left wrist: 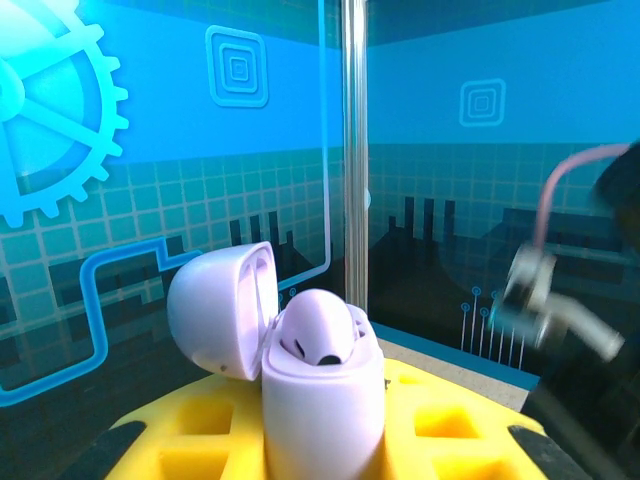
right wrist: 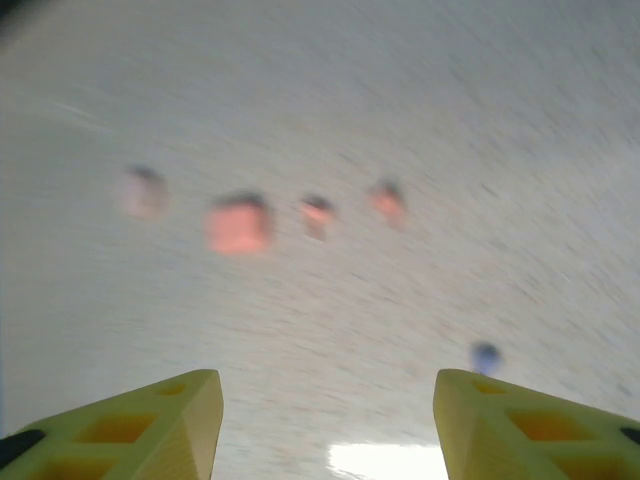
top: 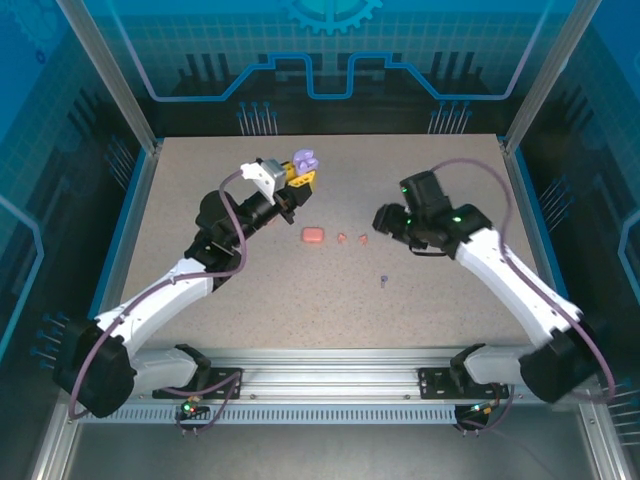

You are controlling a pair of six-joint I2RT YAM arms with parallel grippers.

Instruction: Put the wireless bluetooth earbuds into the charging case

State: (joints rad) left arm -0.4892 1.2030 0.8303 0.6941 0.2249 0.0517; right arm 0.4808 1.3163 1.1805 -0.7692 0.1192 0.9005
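My left gripper (top: 299,179) is raised at the back of the table, shut on a pale purple charging case (top: 305,160). In the left wrist view that case (left wrist: 322,400) stands upright between the yellow fingers (left wrist: 455,425), lid (left wrist: 215,310) flipped open to the left, with one purple earbud (left wrist: 320,328) seated in it. My right gripper (top: 384,219) hovers open over the table and its yellow fingertips (right wrist: 160,425) hold nothing. Two coral-red earbuds (top: 342,238) (top: 364,238) lie beside a shut coral case (top: 313,235). A loose purple earbud (top: 384,281) lies nearer the front.
The right wrist view is blurred. It shows the coral case (right wrist: 238,224), the two coral buds (right wrist: 317,212) (right wrist: 387,198), a pale pink blob (right wrist: 143,190) and the purple bud (right wrist: 485,356). Blue enclosure walls (top: 130,230) ring the speckled table (top: 440,310).
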